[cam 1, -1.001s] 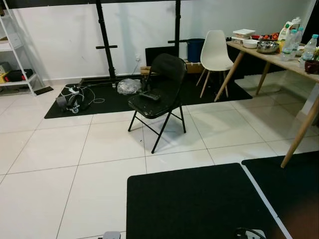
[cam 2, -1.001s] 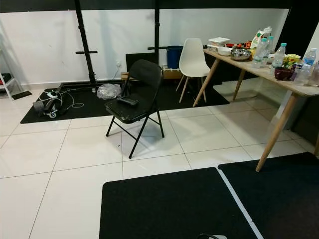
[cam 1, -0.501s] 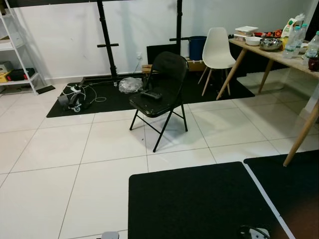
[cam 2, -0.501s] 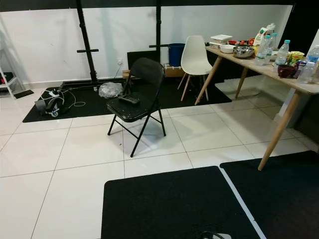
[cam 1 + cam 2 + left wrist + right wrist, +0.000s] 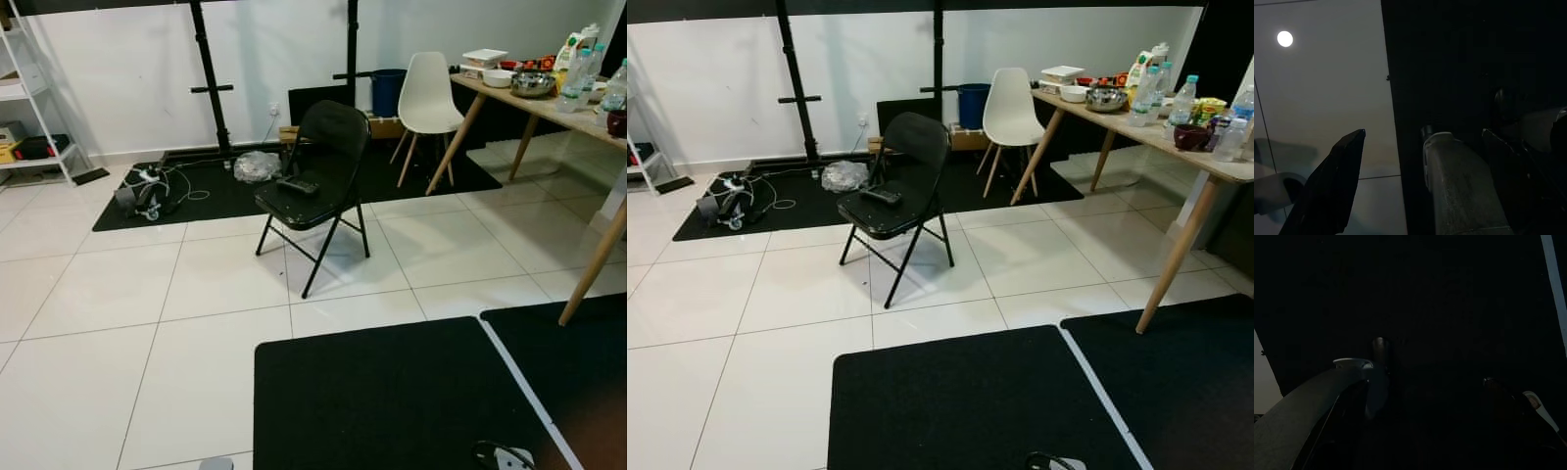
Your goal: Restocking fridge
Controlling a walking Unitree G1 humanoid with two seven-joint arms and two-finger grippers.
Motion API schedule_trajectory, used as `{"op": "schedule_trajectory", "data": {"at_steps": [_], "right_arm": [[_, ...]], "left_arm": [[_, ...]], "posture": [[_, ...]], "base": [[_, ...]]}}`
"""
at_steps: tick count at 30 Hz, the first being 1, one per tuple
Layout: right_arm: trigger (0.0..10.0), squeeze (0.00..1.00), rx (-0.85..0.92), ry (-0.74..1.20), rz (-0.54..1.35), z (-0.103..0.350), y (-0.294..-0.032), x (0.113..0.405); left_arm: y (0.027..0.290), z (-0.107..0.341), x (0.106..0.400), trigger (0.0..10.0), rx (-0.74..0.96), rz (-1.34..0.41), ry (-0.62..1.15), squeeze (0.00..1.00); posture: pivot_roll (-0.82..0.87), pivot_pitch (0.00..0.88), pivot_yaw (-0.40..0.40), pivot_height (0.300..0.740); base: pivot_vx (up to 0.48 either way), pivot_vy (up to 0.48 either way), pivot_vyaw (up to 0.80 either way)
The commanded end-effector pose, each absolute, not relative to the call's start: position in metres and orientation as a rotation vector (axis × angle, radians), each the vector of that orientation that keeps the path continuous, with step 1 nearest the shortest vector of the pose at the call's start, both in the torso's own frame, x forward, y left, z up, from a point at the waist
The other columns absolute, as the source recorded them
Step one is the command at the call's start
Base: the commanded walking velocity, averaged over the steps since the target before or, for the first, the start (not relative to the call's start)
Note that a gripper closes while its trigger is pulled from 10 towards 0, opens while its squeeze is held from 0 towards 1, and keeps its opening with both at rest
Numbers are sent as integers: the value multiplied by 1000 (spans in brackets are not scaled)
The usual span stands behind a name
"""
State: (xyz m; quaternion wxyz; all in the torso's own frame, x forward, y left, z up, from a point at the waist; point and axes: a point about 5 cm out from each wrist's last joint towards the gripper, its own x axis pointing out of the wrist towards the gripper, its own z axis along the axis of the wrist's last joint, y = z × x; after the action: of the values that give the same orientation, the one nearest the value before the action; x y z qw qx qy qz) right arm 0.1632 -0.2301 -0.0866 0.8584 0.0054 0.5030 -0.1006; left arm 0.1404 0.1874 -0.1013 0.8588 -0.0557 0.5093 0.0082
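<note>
No fridge is in view. A wooden table stands at the right with water bottles, a steel bowl, cartons and other food items on it. Both arms hang low. In the left wrist view, my left gripper is open with nothing between its fingers, over the edge where white tile meets a black mat. The right wrist view is very dark. There my right gripper hangs over black mat, its fingers apart and holding nothing.
A black folding chair with a small dark object on its seat stands mid-floor. Behind it are a white chair, a blue bin and cables. A white shelf is at far left. A black mat lies right before me.
The whole picture has shifted slightly, so the camera has moved a little. Nothing in the room has moved.
</note>
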Motion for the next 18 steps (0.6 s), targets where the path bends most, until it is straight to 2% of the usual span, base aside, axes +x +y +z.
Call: {"op": "schedule_trajectory", "data": {"at_steps": [1,15,18], "right_arm": [[10000,0,32,1058,-222,-88,-229,162],[10000,0,34,1037,-216,-85,-230,167],[10000,0,35,1040,-212,-86,-229,166]], "left_arm": [[193,-102,136,10000,-110,27,1086,0],[189,-103,135,10000,-95,-2,1103,0],[190,-103,135,10000,-94,-7,1105,0]], "posture": [[-46,0,28,740],[-39,0,25,740],[-38,0,28,740]], "base": [[0,0,0],[0,0,0],[262,0,0]]}}
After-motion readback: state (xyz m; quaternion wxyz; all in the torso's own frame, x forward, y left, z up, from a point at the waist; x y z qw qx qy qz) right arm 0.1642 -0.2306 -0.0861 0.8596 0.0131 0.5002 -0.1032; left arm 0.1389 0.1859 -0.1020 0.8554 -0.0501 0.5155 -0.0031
